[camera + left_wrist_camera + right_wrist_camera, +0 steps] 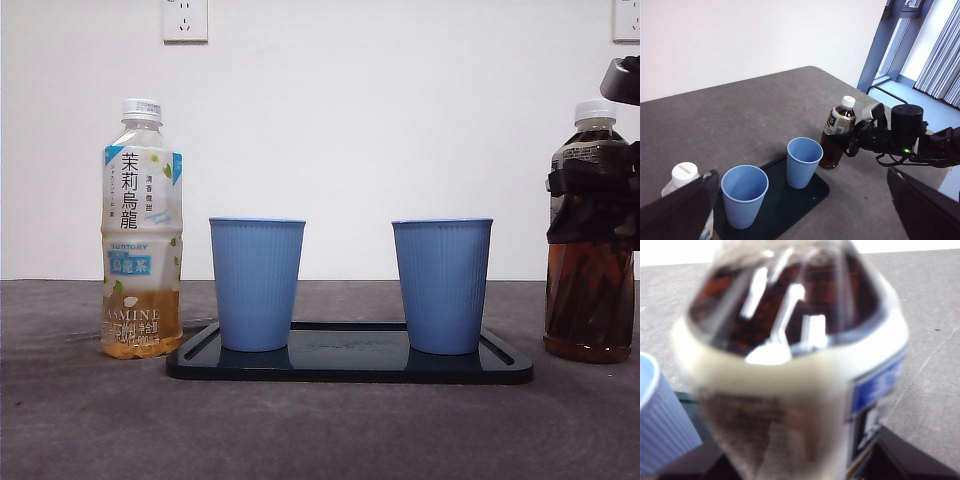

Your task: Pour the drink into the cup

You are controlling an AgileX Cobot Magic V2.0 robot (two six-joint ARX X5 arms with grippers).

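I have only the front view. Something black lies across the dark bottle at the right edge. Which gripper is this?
Observer: It is the right gripper. The left wrist view shows its arm reaching in from the side, with the jaws closing on the middle of the dark bottle.
Operator: Thank you. Is there already something in the cups? I see only their sides.
Observer: No. Seen from above in the left wrist view, both cups look empty.
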